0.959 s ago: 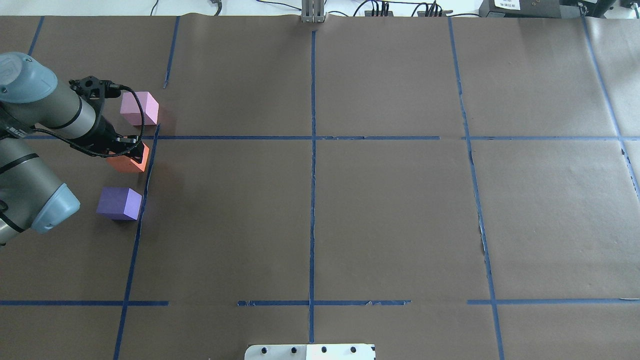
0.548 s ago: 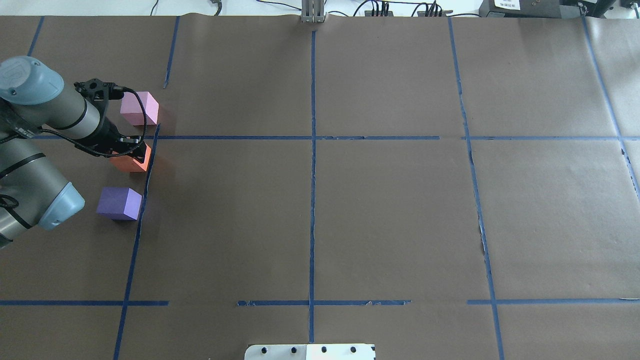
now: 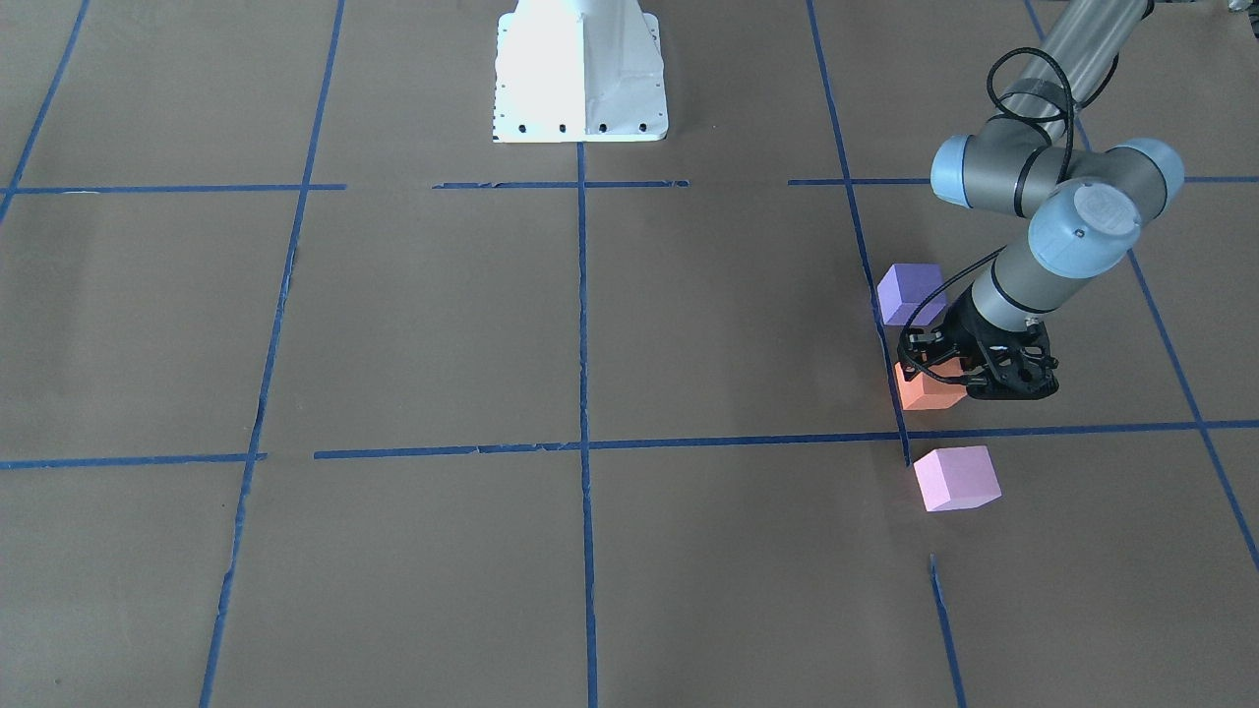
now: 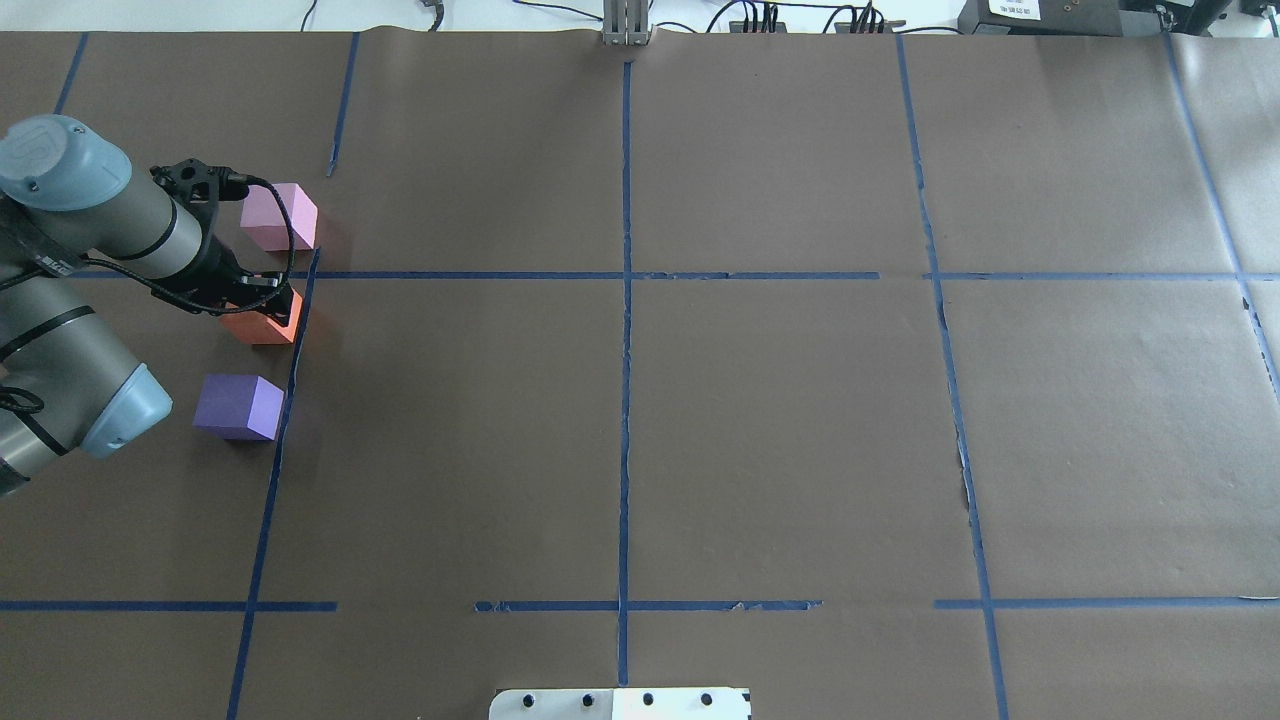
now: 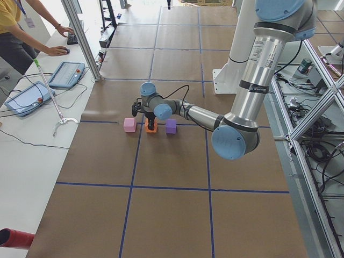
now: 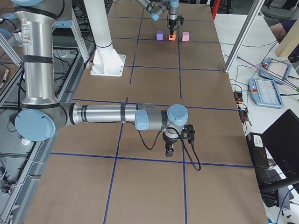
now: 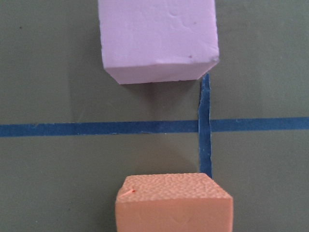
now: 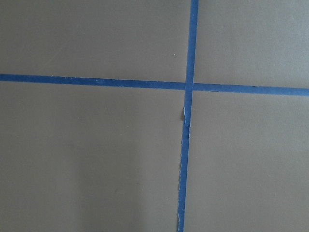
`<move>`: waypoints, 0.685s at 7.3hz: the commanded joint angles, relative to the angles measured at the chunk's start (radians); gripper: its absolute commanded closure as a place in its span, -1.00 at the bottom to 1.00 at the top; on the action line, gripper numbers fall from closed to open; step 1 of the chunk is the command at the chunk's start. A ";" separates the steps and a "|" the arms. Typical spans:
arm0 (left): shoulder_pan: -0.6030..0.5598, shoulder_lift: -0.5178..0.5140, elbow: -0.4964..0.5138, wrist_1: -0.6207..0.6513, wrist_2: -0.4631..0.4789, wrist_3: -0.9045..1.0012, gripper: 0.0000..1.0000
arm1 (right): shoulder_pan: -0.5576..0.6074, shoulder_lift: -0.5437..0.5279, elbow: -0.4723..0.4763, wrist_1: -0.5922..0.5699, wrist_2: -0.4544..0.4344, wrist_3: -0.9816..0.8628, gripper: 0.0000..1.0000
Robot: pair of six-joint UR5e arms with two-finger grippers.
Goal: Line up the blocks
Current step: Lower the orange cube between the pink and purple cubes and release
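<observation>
Three blocks stand in a rough line beside a blue tape line at the table's left end. They are the pink block (image 4: 280,218) (image 3: 954,478), the orange block (image 4: 268,325) (image 3: 925,391) and the purple block (image 4: 240,406) (image 3: 910,292). My left gripper (image 4: 262,300) (image 3: 959,379) points down onto the orange block and looks shut on it, low at the table. The left wrist view shows the orange block (image 7: 174,203) close below and the pink block (image 7: 157,38) beyond a tape crossing. My right gripper (image 6: 170,150) hangs well above bare paper far from the blocks. I cannot tell whether it is open or shut.
Brown paper with a blue tape grid (image 4: 625,275) covers the table. The white robot base plate (image 3: 580,69) stands at the middle of the near edge. An operator (image 5: 21,32) and tablets (image 5: 64,74) are at a side table beyond the blocks.
The left arm and the orange block shifted slightly right, then stayed nearly still. The pink and purple blocks have not moved.
</observation>
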 commanded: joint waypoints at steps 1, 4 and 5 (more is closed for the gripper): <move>0.000 -0.001 0.005 -0.010 0.000 0.000 -0.77 | 0.000 0.000 0.000 0.001 0.000 0.000 -1.00; -0.033 -0.001 -0.007 -0.026 0.002 0.006 -1.00 | 0.000 0.000 0.000 0.001 0.000 0.000 -1.00; -0.127 0.003 -0.097 0.002 0.000 0.010 -1.00 | 0.000 0.000 0.000 0.001 0.000 0.000 -1.00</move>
